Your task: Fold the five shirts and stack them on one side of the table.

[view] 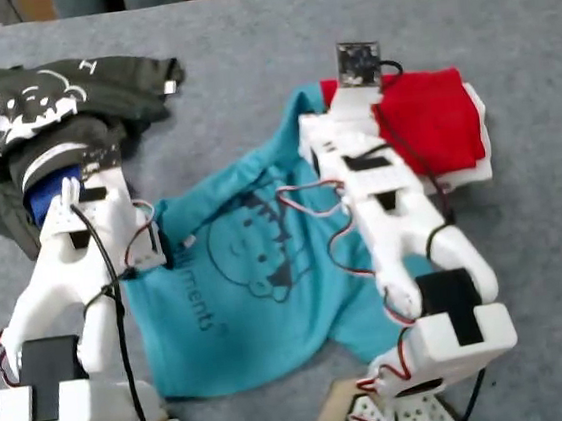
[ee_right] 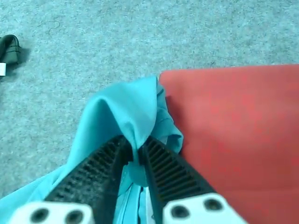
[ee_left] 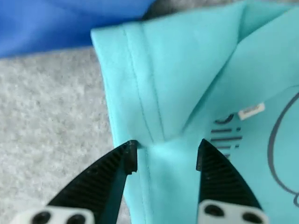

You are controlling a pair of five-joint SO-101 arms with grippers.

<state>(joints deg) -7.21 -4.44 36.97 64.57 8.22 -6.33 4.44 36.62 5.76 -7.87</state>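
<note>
Grey table (view: pixel 504 36), teal shirt (view: pixel 261 303). Right pincer (ee_right: pixel 138 151) grips a fold beside the red shirt (ee_right: pixel 233 130); left pincer (ee_left: pixel 166 156), wide, straddles the hem.

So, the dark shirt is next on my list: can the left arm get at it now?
Probably yes. The left tool is open, only straddling an edge of the teal shirt, and the dark shirt lies close on that arm's side.
</note>
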